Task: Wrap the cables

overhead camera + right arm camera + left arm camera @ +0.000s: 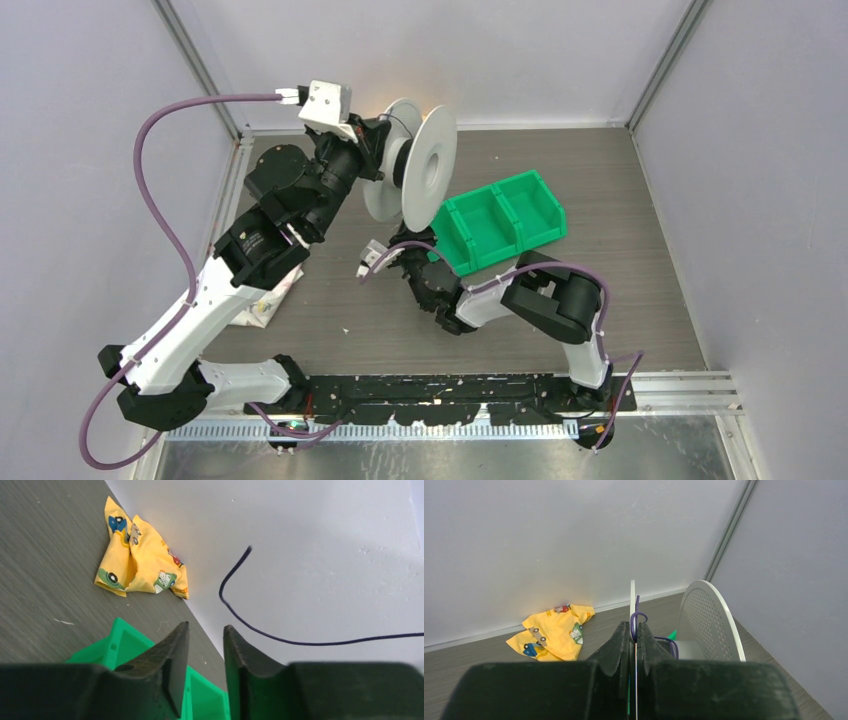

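Holding the spool (425, 165) by one flange, my left jaws are clamped on its thin edge, with a loop of cable (638, 616) right at their tips. My right jaws stand apart over the green bin (505, 220), with nothing between them. The cable's loose tail hangs in the air just beyond them. In the right wrist view it comes in almost level from the right, bends above my right tips and rises to a free end pointing up and to the right. Its long run therefore lies roughly along the line on which those jaws close. For a good catch I judge the wrist should turn so the strand crosses the gap. I would grip the level run near the bend, not the springy tip, then lead it round the hub under light tension.
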`<control>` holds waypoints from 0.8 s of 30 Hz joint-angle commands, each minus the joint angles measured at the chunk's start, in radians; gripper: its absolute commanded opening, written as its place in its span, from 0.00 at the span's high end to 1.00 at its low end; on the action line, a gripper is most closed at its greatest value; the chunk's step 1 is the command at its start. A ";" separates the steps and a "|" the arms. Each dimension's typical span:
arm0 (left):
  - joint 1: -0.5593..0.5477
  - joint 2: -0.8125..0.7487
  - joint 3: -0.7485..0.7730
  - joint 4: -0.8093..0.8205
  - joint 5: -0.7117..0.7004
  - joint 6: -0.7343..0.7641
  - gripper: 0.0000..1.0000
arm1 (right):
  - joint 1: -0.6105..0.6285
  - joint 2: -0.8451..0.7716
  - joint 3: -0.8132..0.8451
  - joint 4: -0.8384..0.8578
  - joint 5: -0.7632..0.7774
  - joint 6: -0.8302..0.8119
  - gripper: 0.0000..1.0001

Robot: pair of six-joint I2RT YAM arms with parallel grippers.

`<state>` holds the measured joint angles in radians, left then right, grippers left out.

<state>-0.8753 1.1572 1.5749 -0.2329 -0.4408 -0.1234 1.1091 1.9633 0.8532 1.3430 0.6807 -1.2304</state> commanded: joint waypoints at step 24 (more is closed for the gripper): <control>0.001 -0.025 0.058 0.072 0.018 -0.011 0.99 | 0.028 0.001 0.041 0.093 0.034 0.013 0.48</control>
<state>-0.8753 1.1572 1.5845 -0.2535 -0.4332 -0.1238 1.0924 2.0033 0.9230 1.3548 0.6903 -1.2098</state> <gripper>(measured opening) 0.035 0.518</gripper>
